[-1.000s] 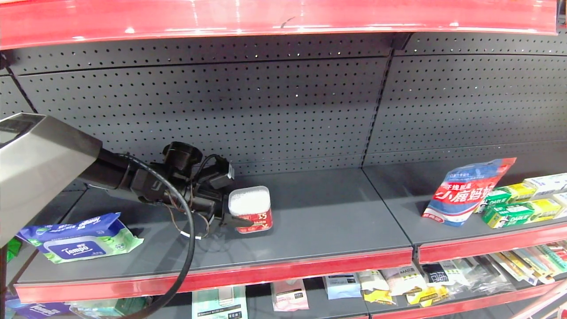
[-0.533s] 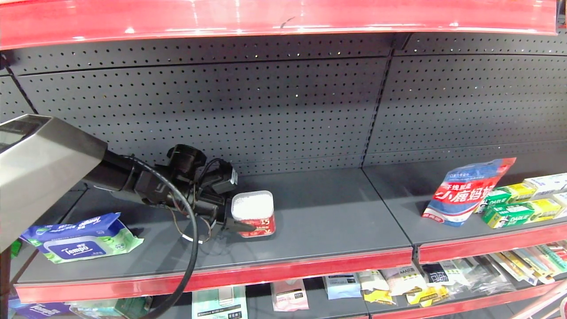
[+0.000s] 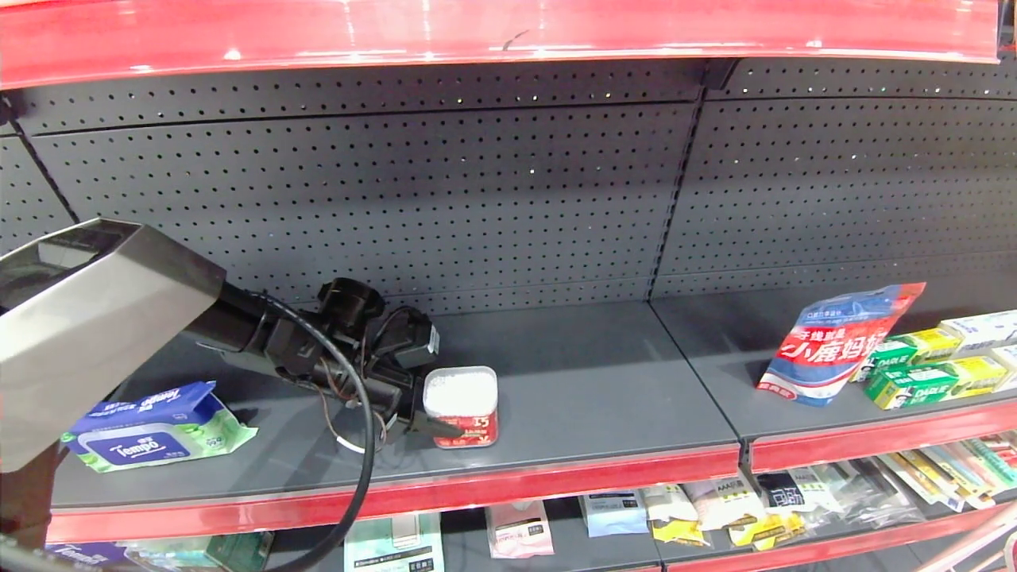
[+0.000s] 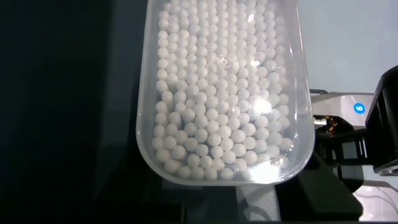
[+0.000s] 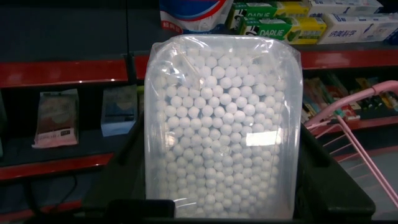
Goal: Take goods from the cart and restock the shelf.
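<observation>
One tub (image 3: 462, 405) of white beads stood on the grey shelf (image 3: 604, 397) near its red front edge. The left gripper (image 3: 445, 417) was closed around it. A pack of wipes (image 3: 151, 429) lay farther left. The right gripper (image 5: 224, 163) squeezed a second tub (image 5: 222, 118).

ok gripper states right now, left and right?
Left gripper: closed on the bead tub, at the shelf.
Right gripper: closed on a second bead tub.

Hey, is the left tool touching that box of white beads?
Touching. In the head view, the left tool clamps the bead box, one finger pressed across its front.
</observation>
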You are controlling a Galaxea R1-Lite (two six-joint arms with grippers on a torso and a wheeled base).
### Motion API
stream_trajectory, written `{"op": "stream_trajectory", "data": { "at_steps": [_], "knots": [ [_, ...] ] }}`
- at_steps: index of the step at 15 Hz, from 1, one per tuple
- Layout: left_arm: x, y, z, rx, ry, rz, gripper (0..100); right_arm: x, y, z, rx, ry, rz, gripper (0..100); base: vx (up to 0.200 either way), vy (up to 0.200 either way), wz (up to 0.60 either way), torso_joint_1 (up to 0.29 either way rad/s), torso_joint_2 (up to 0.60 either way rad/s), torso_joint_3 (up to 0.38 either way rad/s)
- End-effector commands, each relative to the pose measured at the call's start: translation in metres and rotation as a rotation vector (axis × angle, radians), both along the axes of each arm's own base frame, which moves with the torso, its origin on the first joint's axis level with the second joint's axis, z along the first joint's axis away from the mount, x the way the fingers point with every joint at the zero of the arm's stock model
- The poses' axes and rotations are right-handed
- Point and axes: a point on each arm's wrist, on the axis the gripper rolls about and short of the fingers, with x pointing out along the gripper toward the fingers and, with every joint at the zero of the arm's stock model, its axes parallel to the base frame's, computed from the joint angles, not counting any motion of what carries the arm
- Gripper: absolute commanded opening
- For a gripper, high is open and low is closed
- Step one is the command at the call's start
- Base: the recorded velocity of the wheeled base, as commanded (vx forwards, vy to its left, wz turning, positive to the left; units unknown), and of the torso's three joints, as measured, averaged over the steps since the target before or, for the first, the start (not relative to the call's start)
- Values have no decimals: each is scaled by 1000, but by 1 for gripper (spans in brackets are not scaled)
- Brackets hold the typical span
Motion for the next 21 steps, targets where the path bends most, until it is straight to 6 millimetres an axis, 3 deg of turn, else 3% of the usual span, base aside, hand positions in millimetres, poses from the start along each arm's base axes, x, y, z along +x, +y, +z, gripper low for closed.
{"op": "stream_trajectory", "data": {
  "at_steps": [1,21],
  "knots": [
    [1,-1,-7,6,15,-2,0,0,0,3,-1,-9,0,0,0,0,0,0,0,0],
    [-1,-14,-11,16,15,-25,0,0,0,2,-1,-4,-4,0,0,0,0,0,0,0]
  ]
}}
